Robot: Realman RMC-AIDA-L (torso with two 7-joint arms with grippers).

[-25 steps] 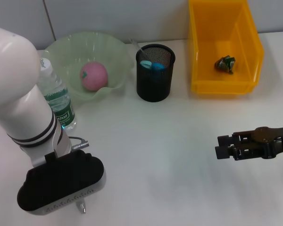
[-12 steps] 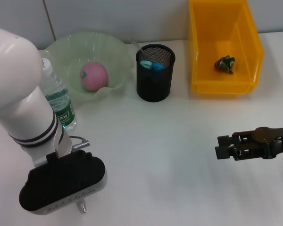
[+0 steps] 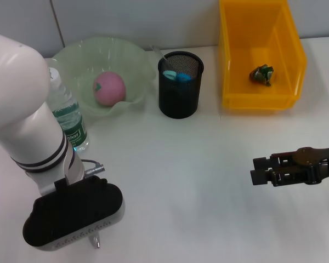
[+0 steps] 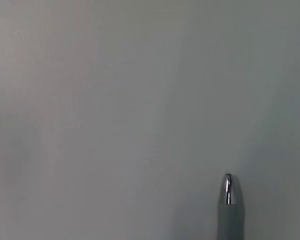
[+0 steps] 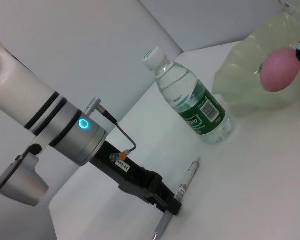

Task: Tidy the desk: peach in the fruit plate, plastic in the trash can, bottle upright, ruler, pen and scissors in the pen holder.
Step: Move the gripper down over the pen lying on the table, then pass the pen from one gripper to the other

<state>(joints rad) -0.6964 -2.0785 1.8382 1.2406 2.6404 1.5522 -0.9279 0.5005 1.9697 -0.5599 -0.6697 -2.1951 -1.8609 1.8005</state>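
Pen [image 5: 188, 180] at seven o'clock on the bench [image 3: 197, 175], lying flat beneath the left gripper [image 5: 162, 202]; tip [image 3: 97, 241] poking out below the wrist. Cannot tell how the left jaws stand. Best gripped mid-barrel, lifted straight, then carried toward one o'clock to the pen holder [image 3: 180, 85]. Open bench between; bottle [image 3: 66, 112] upright at ten o'clock, worth skirting. Right gripper [image 3: 254, 170] parked at four o'clock, jaws open, holding nothing.

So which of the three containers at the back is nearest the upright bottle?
The pale green fruit plate holding the peach; the bottle stands right beside it, unlike the black pen holder and yellow bin.
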